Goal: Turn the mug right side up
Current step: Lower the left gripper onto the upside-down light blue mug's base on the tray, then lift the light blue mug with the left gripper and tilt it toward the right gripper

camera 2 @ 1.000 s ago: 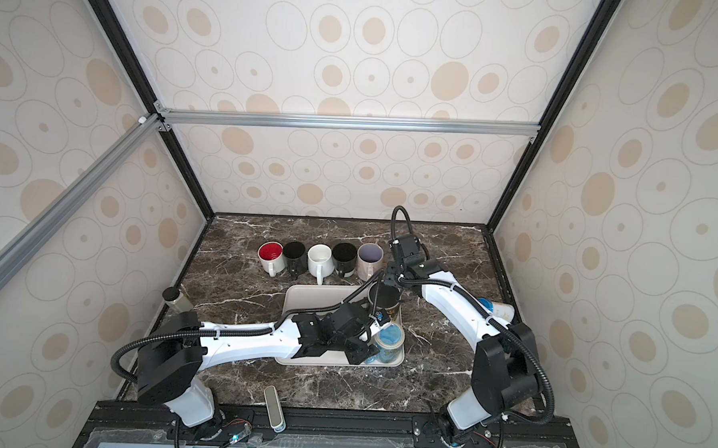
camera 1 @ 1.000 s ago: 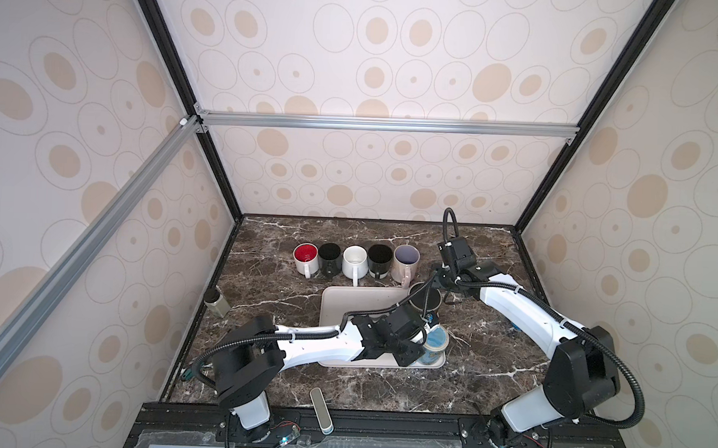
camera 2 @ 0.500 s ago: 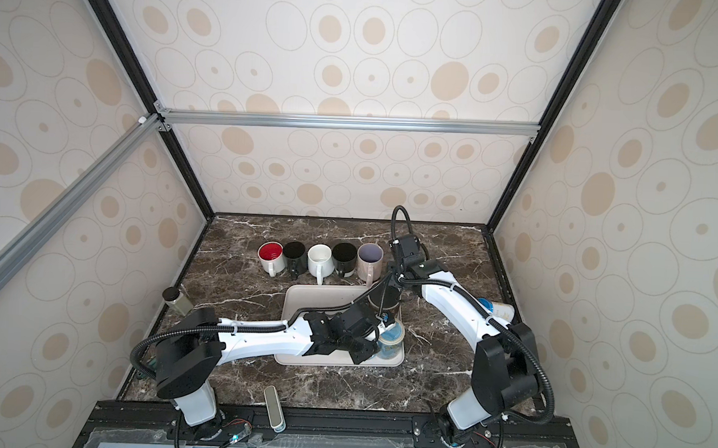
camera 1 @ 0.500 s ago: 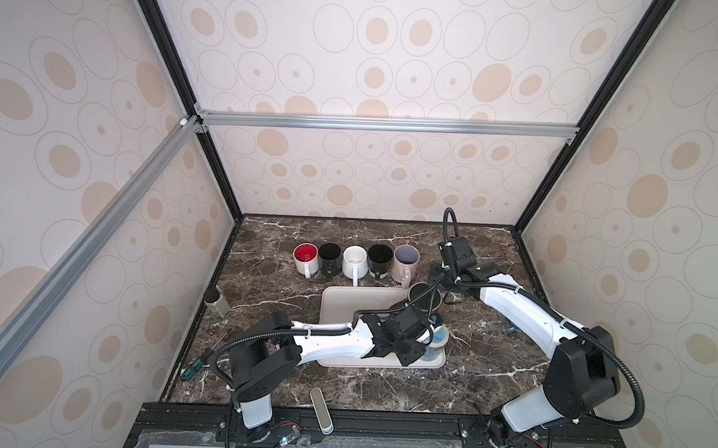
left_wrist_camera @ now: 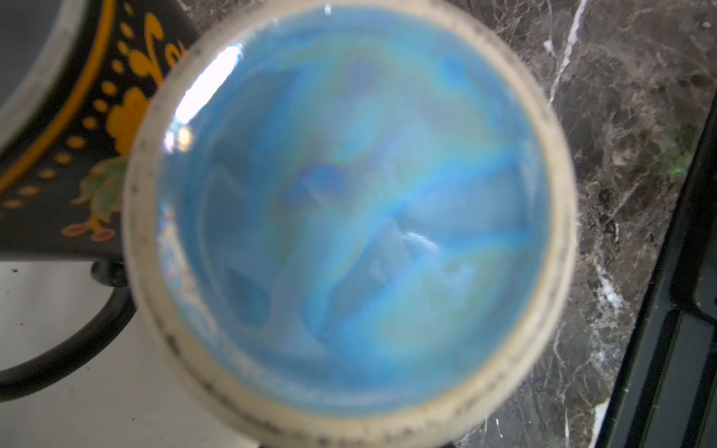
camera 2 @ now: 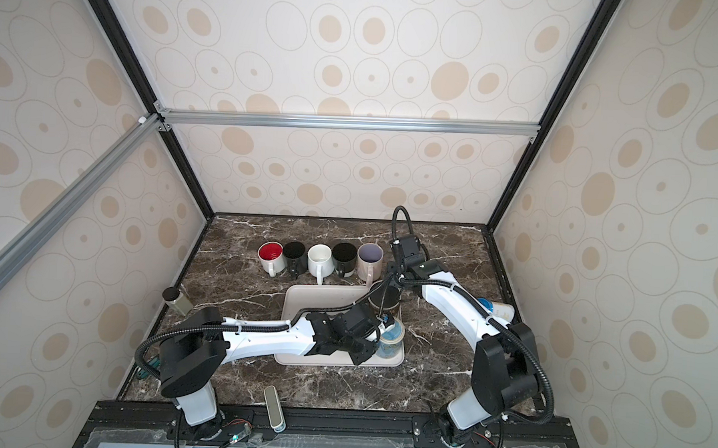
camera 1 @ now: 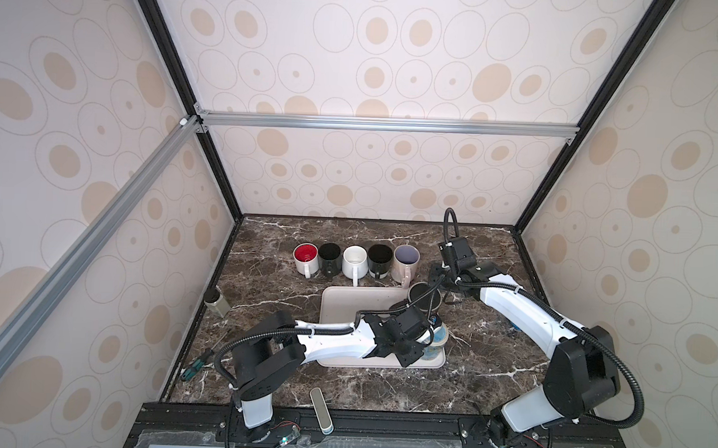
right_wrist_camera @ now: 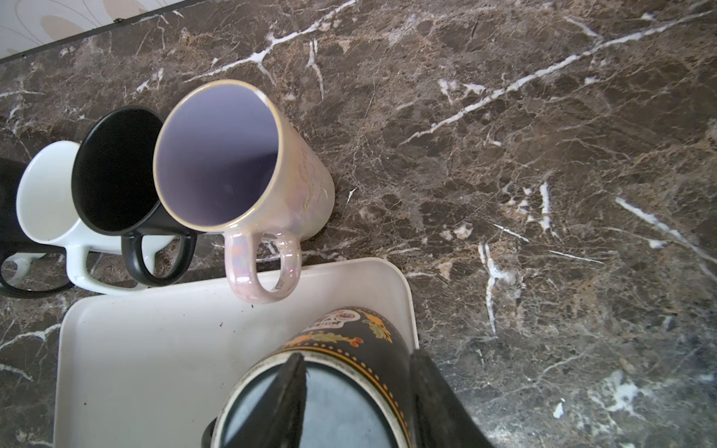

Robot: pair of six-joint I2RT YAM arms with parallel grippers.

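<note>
A blue iridescent mug stands upside down at the near right corner of the beige tray. Its cream-ringed base fills the left wrist view. My left gripper sits tight against the mug's left side, with its fingers hidden. A black mug with orange flowers stands at the tray's far right corner, its pale-ringed grey-blue end facing up. My right gripper straddles its right wall with the fingers apart, one over the top face and one outside.
Several upright mugs line up behind the tray, from a red-lined one to a lilac-lined one. A small jar and a screwdriver lie at the left. A grey bar lies at the front edge.
My left gripper has moved down a little beside the blue mug. The right arm and the black mug have stayed put.
</note>
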